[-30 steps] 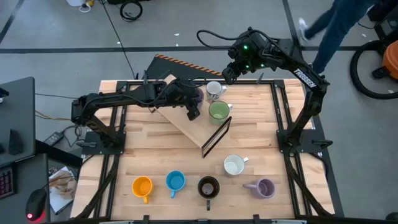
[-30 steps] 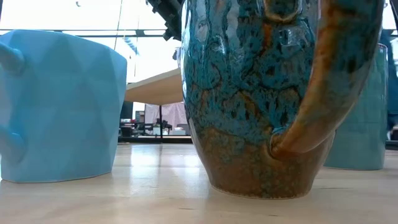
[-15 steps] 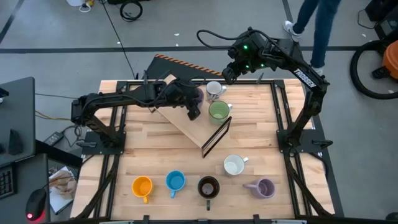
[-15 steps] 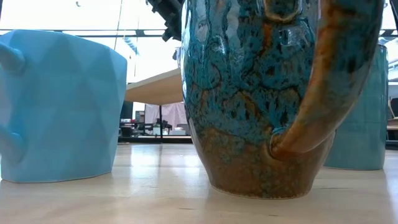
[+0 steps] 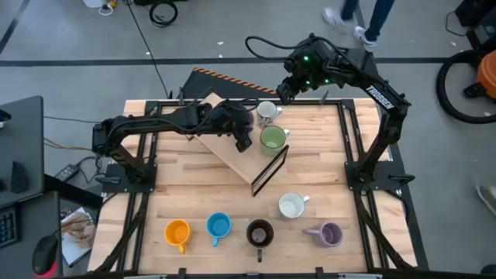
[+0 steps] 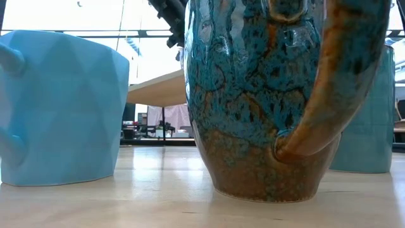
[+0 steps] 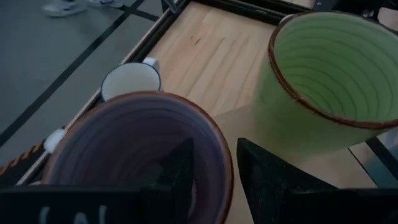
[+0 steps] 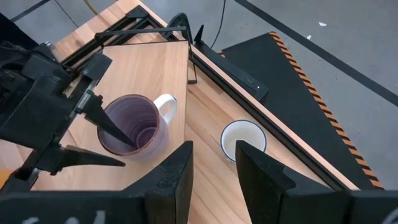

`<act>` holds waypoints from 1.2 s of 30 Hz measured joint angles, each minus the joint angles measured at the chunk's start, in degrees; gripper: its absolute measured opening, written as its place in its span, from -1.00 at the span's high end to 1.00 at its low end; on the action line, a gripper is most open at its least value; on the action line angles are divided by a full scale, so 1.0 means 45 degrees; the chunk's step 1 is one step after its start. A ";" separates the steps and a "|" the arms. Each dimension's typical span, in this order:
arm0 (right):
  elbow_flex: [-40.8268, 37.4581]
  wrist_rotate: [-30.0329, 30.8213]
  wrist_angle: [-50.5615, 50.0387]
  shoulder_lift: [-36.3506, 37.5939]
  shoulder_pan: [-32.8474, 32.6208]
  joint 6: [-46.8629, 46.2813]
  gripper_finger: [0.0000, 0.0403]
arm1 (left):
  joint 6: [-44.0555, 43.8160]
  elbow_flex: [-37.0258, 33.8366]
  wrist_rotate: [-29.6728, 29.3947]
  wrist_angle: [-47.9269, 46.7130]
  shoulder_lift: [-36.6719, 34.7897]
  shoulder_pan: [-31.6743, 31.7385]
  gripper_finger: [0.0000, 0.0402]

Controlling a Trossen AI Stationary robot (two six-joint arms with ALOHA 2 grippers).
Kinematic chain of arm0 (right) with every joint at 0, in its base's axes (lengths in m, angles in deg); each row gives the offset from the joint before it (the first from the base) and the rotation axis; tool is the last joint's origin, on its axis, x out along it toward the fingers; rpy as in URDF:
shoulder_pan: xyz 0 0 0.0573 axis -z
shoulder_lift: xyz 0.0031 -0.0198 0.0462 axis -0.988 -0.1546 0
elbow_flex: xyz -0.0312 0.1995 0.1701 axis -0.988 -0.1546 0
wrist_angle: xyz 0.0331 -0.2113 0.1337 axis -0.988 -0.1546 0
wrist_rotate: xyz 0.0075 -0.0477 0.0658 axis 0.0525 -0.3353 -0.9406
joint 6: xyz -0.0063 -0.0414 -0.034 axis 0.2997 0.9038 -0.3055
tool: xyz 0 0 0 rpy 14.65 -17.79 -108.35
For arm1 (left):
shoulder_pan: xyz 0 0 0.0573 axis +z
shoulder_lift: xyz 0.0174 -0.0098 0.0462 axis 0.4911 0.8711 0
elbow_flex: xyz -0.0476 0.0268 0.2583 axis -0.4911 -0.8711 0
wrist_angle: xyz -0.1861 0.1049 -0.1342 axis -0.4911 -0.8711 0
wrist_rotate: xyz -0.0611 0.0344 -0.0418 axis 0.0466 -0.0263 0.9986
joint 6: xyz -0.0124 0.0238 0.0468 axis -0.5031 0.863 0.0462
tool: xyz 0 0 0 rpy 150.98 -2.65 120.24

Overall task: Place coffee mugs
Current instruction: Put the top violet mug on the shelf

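Observation:
A lavender mug (image 8: 134,127) stands upright over a raised wooden board (image 5: 225,155), and my left gripper (image 7: 214,142) is part open around its rim. Whether its base rests on the board I cannot tell. A green mug (image 5: 273,139) stands on the board just beside it, and a small white mug (image 5: 266,111) stands on the table behind. My right gripper (image 8: 212,146) hangs open above the far edge, over the white mug, holding nothing. Orange (image 5: 177,231), light blue (image 5: 218,226), dark brown (image 5: 260,232), white (image 5: 291,205) and a second lavender mug (image 5: 329,234) stand near the front edge. My left gripper straddles the lavender mug's wall at the rim (image 7: 225,163), on the side facing the green mug. One finger (image 7: 181,165) is inside the mug and the other (image 7: 267,177) outside. The fingers slant down from the table's left. The mug stays upright, its handle (image 8: 166,102) pointing away from the gripper.
The board slopes across the table's middle, with a dark upright frame (image 5: 270,170) at its right end. A hazard-striped black mat (image 8: 292,68) lies beyond the far edge. A person walks past behind the table. Bare tabletop lies between the board and the front row.

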 joint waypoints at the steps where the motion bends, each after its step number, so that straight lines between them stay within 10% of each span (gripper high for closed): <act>1: 0.0000 0.0000 0.0000 0.0000 0.0000 0.0004 0.37 | 0.0172 0.0000 -0.0094 -0.0014 0.0017 0.0004 0.35; 18: 0.0000 -0.0005 -0.0072 0.0000 0.0000 0.0312 0.37 | 0.2007 0.0000 0.0262 -0.0889 0.0058 0.0015 0.86; 36: 0.0000 -0.0371 -0.0393 0.0000 0.0005 0.1001 0.37 | 0.7623 0.0000 0.2377 -0.5006 -0.1878 0.1922 0.86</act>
